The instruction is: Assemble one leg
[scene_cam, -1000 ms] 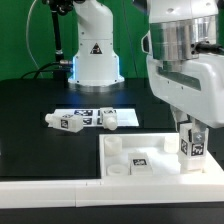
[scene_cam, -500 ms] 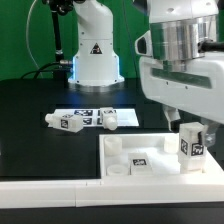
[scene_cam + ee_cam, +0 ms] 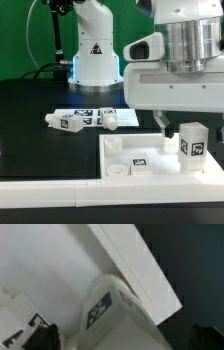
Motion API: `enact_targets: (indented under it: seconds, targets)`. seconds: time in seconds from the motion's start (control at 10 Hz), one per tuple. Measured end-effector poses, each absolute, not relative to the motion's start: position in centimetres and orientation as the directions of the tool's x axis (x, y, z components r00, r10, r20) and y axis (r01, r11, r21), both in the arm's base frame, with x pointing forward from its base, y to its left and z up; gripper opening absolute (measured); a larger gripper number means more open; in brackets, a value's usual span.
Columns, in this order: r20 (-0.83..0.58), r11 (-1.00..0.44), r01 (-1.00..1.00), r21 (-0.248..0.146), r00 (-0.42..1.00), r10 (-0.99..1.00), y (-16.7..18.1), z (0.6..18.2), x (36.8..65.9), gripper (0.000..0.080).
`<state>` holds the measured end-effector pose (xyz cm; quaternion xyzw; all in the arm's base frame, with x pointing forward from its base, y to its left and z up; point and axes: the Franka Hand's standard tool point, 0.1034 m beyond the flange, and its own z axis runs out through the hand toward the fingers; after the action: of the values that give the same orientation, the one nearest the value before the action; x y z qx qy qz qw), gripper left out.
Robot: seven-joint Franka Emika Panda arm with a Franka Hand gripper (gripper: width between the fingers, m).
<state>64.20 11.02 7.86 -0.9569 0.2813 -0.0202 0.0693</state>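
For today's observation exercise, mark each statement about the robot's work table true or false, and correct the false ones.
1. The leg stands upright on the wide white tray-like piece. True.
2. Two rounded white tagged pieces lie on the black table behind the tray-like piece. True.
3. The leg lies flat on the black table. False: it stands upright on the tray-like piece.
4. The leg carries no tag. False: a black-and-white tag shows on its face.

No readable words or numbers. Black warning triangle sign on white robot base (image 3: 94,50). Black-and-white square tags on leg (image 3: 192,146), tray-like piece (image 3: 139,162), 2 rounded pieces (image 3: 68,122), marker board (image 3: 92,112).
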Motion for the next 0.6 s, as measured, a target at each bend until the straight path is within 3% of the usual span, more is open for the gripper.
enact_targets:
  seconds: [0.1,0.3,0.4,0.6]
  targets:
    - [0.006,-0.854,-0.499,-0.144,0.863,-0.505,11.01,7.86,64.2,0.0649]
    - [0.066,-0.991,-0.095,-0.095,0.993,-0.101,11.07,7.69,64.08,0.0649]
    - [0.073,-0.996,-0.017,-0.087,0.997,-0.023,11.13,7.63,64.04,0.0649]
    - [0.071,-0.995,-0.044,-0.089,0.996,-0.051,11.06,7.64,64.07,0.0619]
